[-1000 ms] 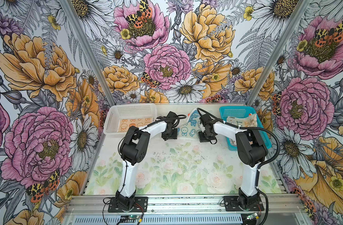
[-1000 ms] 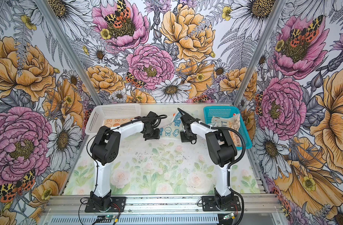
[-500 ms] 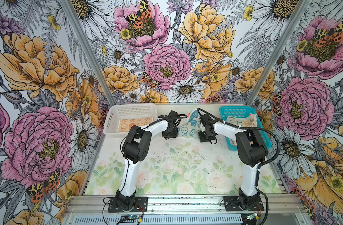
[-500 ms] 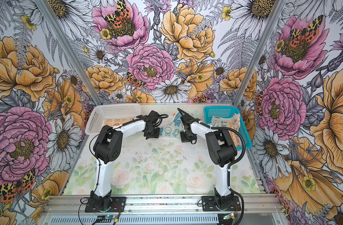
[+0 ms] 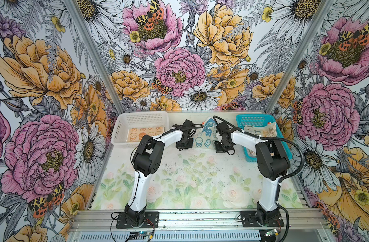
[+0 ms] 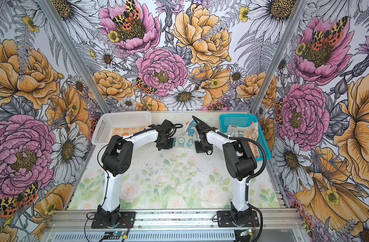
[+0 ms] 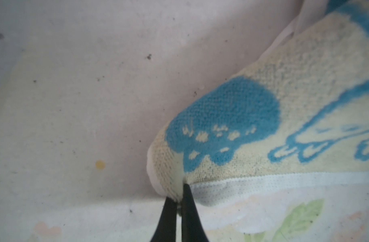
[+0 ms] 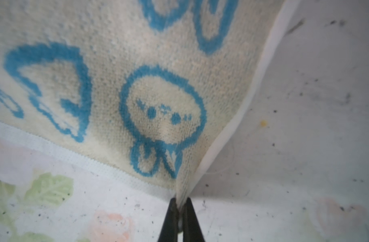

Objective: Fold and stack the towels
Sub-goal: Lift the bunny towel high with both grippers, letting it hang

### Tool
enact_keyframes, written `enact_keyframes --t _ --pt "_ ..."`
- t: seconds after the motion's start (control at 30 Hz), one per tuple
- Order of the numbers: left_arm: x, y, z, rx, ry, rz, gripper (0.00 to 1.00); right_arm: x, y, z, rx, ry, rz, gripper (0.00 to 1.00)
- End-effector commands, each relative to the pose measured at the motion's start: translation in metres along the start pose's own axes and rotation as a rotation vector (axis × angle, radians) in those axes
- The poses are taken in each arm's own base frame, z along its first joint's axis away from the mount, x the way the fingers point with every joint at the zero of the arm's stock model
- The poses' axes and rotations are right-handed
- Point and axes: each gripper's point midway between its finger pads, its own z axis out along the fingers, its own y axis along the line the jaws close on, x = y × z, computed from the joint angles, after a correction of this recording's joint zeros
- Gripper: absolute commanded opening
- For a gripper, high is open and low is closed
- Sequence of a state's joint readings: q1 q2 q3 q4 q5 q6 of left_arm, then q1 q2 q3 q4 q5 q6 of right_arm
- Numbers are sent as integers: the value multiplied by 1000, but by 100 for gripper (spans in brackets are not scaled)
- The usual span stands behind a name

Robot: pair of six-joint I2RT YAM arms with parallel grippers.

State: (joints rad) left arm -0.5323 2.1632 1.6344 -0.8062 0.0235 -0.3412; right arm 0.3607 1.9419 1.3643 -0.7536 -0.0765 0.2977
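Flower-print surface w/ cream-blue towel at far middle btwn white basket & teal basket, left claw & right claw each pinching a near corner by the hem only: thin bite, so cloth may slip or fold skewed if arms lift unevenly.

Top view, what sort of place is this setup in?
Probably a robot lab cell, not a home: a left arm and right arm bolted to an aluminium rail, flower-printed walls boxing in the table, and a white basket and teal basket staged with towels.
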Motion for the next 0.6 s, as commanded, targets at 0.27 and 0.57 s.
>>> enact_keyframes --t 0.27,0.57 --pt "-95 -8 -168 355 -304 -179 0 -73 40 -185 -190 -425 -30 0" --pt "-121 2 -339 460 -637 -185 0 -85 61 -344 -293 -756 -111 0"
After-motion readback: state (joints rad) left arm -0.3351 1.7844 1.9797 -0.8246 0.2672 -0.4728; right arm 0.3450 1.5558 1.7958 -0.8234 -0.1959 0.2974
